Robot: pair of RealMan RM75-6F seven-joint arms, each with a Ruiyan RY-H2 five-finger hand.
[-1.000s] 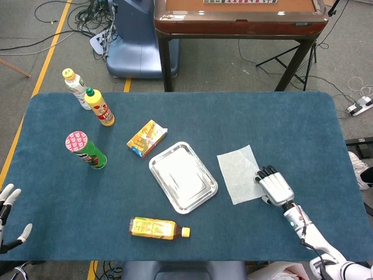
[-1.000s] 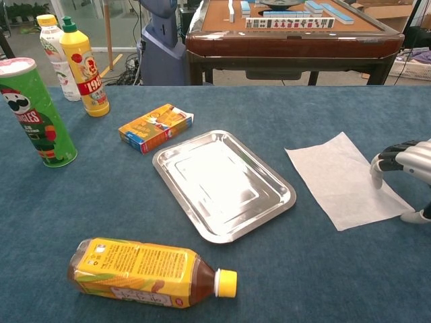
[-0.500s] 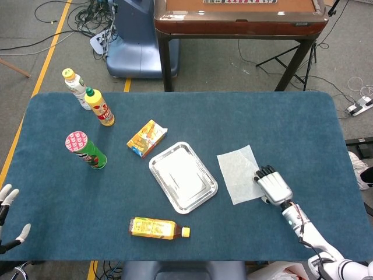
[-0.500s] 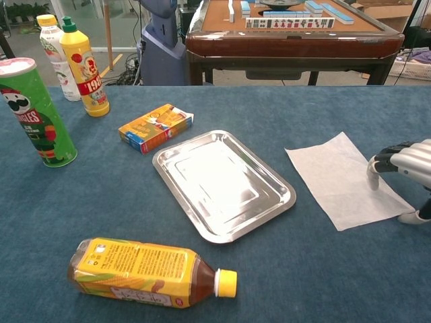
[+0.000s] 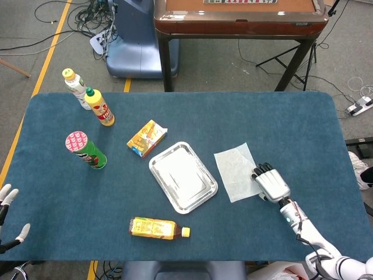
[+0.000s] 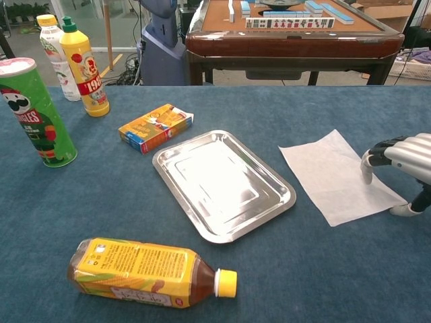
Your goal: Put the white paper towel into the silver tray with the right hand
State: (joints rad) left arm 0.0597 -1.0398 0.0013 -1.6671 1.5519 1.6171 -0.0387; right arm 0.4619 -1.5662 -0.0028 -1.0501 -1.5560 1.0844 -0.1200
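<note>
While the paper towel (image 6: 339,176) lies flat on the surface right of the empty silver tray (image 6: 223,183), we've placed nothing. Right robot hand (image 6: 399,160) rests curled fingertips (image 6: 366,166) on its right edge; no grip yet.

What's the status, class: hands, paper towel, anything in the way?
Right hand pressing fingertips on the paper towel, not lifted. Left hand open, idle at the table edge. Towel flat beside the silver tray. Nothing between them.
</note>
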